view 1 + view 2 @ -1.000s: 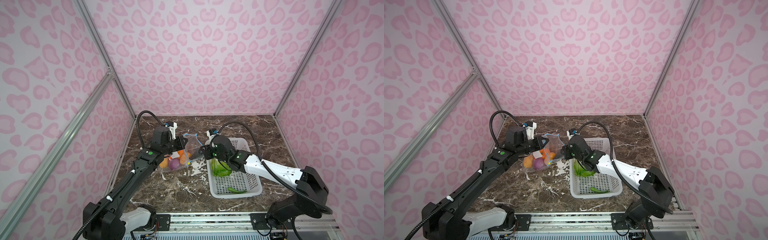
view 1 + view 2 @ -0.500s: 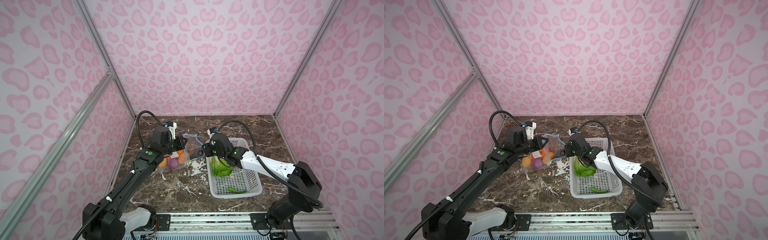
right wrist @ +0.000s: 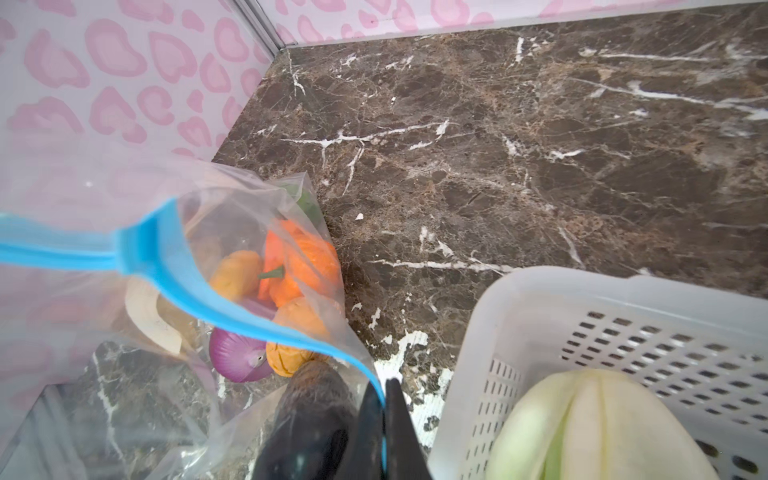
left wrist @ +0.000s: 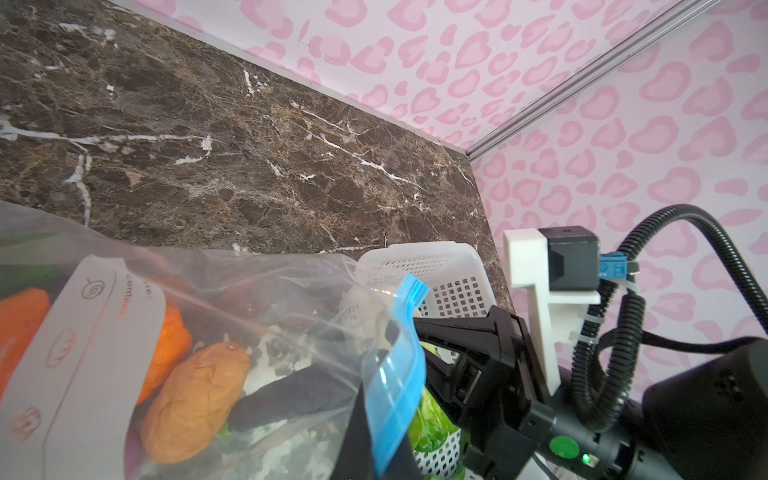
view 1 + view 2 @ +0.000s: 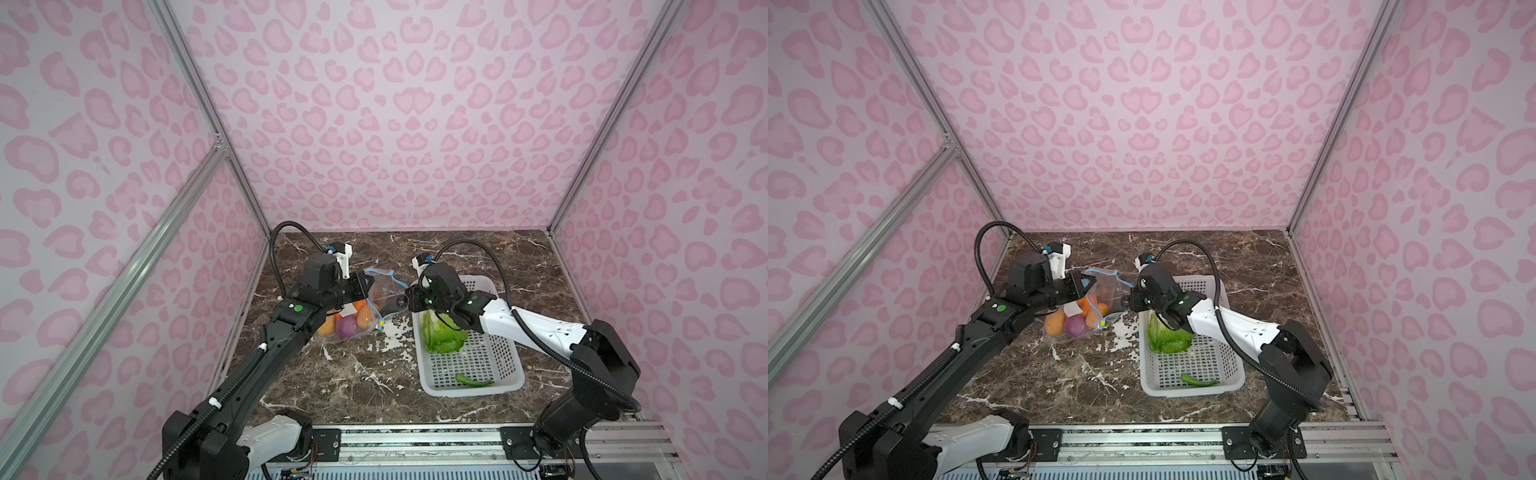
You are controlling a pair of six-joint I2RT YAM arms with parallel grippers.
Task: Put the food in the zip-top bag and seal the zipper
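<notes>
The zip-top bag (image 5: pixel 380 297) (image 5: pixel 1106 295) hangs open between both grippers. My left gripper (image 5: pixel 368 286) (image 4: pixel 386 415) is shut on the left part of its blue zipper (image 4: pixel 399 365). My right gripper (image 5: pixel 409 301) (image 3: pixel 381 388) is shut on the zipper (image 3: pixel 249 307) at the side by the basket. Inside the bag lie a purple onion (image 3: pixel 239 359), a lobed orange vegetable (image 3: pixel 307 257), a potato (image 4: pixel 195 399) and a dark eggplant (image 3: pixel 311 411). The cabbage (image 5: pixel 442 334) (image 3: pixel 590 428) and a green piece (image 5: pixel 471 380) lie in the basket.
The white perforated basket (image 5: pixel 515 365) (image 5: pixel 1235 368) stands right of the bag on the brown marble table (image 5: pixel 365 382), under my right arm. Pink patterned walls close in the left, back and right sides.
My right gripper has come in to the bag's mouth and closed on the blue zipper edge. The left gripper has kept its hold and place.
</notes>
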